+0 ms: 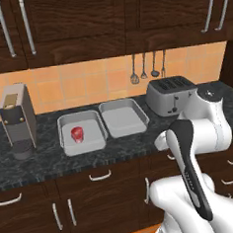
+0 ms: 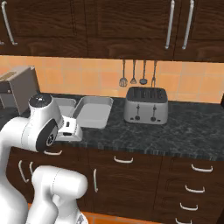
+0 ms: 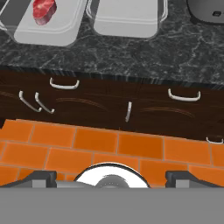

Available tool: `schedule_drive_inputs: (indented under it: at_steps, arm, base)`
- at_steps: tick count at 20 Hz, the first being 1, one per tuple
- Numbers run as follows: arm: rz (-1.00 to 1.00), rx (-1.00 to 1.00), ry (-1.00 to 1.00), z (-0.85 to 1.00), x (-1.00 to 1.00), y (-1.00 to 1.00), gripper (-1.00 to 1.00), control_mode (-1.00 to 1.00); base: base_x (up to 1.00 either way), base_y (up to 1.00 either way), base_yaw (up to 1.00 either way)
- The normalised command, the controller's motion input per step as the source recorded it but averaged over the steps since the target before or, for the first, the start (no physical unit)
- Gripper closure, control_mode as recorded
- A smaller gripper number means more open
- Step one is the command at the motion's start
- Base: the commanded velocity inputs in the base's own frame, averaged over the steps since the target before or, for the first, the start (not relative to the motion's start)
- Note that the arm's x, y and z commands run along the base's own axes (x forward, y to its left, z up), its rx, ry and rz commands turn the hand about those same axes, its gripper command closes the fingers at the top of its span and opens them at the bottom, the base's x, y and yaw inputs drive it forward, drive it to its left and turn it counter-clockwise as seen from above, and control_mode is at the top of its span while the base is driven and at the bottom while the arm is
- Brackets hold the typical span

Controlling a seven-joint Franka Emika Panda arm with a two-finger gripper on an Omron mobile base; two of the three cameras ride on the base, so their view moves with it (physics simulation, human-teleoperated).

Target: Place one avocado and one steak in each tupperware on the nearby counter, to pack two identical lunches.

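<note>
From my seat the arm is folded up in front of the counter (image 1: 43, 161), with the hand pulled back off the worktop edge and pointing down and forward over the cabinet fronts. In the hand view I'm looking past the gripper (image 3: 106, 176) at orange floor tiles (image 3: 109, 148), the dark drawer fronts (image 3: 144, 109) with their curved silver handles, and the counter edge above that. The two dark finger tips (image 3: 40, 176) sit way out at opposite sides of that view, so the jaws are spread wide with nothing between them.

Two tupperware trays sit side by side on the stone, nearly touching. The left tupperware (image 1: 67, 142) has one steak (image 1: 78, 134) lying in it, roughly in the middle — red-pink, easy to spot. The right tupperware (image 1: 137, 112) is bare grey inside. Same story in the hand view: steak in the left tray, top left corner of the picture.

Other stuff on the counter: a grey coffee machine (image 1: 17, 119) at the far left, just beside the left tray, and a silver toaster (image 1: 171, 94) just to the right of the right tray. Some utensils (image 1: 147, 66) hang on the tiled wall above the toaster.
</note>
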Motion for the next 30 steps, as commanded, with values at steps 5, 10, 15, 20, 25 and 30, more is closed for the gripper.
schedule_drive_inputs:
  at_steps: [5,10,15,20,25,30]
  arm:
    - [0.00,0.00,0.00,0.00,0.00,0.00,-1.00,1.00]
    - [0.00,0.00,0.00,0.00,0.00,0.00,-1.00,1.00]
    - [0.00,0.00,0.00,0.00,0.00,0.00,-1.00,1.00]
    - [0.00,0.00,0.00,0.00,0.00,0.00,-1.00,1.00]
    - [0.00,0.00,0.00,0.00,0.00,0.00,-1.00,1.00]
    - [0.00,0.00,0.00,0.00,0.00,0.00,-1.00,1.00]
  base:
    - [0.03,-1.00,-0.12]
    - [-0.44,-1.00,-0.02]
    - [-0.89,-1.00,0.00]
    - [0.01,-1.00,0.00]
    - [0.31,-1.00,0.00]
    - [0.41,-1.00,0.00]
